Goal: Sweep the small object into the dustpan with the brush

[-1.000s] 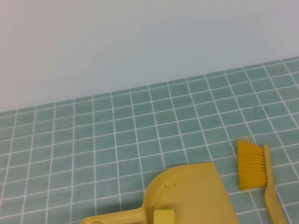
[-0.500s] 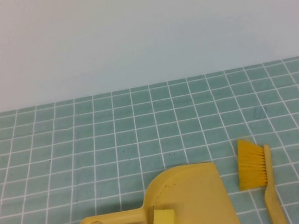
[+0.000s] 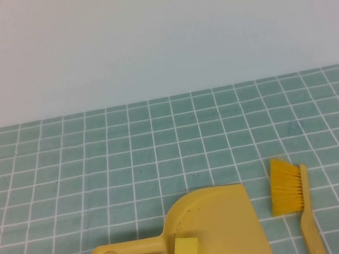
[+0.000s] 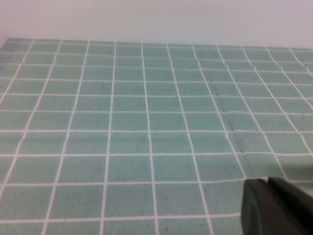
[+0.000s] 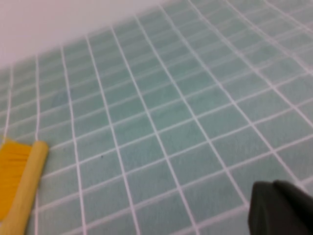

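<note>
The small pale-yellow cube (image 3: pixel 186 249) already sits inside the yellow dustpan (image 3: pixel 225 221), close to the worktop's near edge and a little right of its middle, so the sweep looks done or nearly done. The main risk from here is a careless arm clipping the dustpan's long handle (image 3: pixel 127 252), which points toward the left edge and ends in a hang hole. The pan looks like light, smooth plastic on a flat surface, and a nudge could slide or tip it and let the cube roll off the open scoop side. The cube has soft, rounded edges and may be foam-like, so it could bounce or roll if disturbed. The hand brush (image 3: pixel 290 201) lies just beside the dustpan, toward the right edge, apart from it. It has a block of bright orange-yellow bristles and a slim tan handle running to the near edge, and in the right wrist view (image 5: pixel 19 183) it appears flat on the cloth. The worktop (image 3: pixel 98 163) is a green tiled pattern with white grid lines, slightly rippled like a mat. Neither arm shows in the high view. The left gripper (image 4: pixel 279 208) and the right gripper (image 5: pixel 283 208) each show only a dark tip low over bare tiles, holding nothing visible, and both are fully shut.
</note>
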Controlling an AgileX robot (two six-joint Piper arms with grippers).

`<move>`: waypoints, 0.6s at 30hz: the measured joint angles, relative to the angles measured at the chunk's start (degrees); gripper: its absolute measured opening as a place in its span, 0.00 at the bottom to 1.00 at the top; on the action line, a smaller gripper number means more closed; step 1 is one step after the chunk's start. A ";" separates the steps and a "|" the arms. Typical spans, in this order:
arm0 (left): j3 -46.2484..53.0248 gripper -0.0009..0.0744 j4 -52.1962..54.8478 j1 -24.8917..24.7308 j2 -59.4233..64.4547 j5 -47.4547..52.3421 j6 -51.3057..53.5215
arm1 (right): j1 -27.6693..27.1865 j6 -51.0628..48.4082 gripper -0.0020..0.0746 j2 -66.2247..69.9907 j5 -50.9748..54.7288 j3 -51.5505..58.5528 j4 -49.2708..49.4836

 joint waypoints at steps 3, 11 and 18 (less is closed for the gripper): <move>0.00 0.01 0.00 0.00 0.00 0.00 0.00 | 0.00 -1.75 0.02 0.00 -2.94 0.47 0.41; 0.00 0.01 0.24 0.00 0.10 0.00 0.00 | 0.00 -4.41 0.02 0.00 -5.39 0.95 -5.29; 0.00 0.01 0.24 0.00 0.10 0.00 0.00 | 0.00 -10.06 0.02 0.00 -5.29 0.97 -7.27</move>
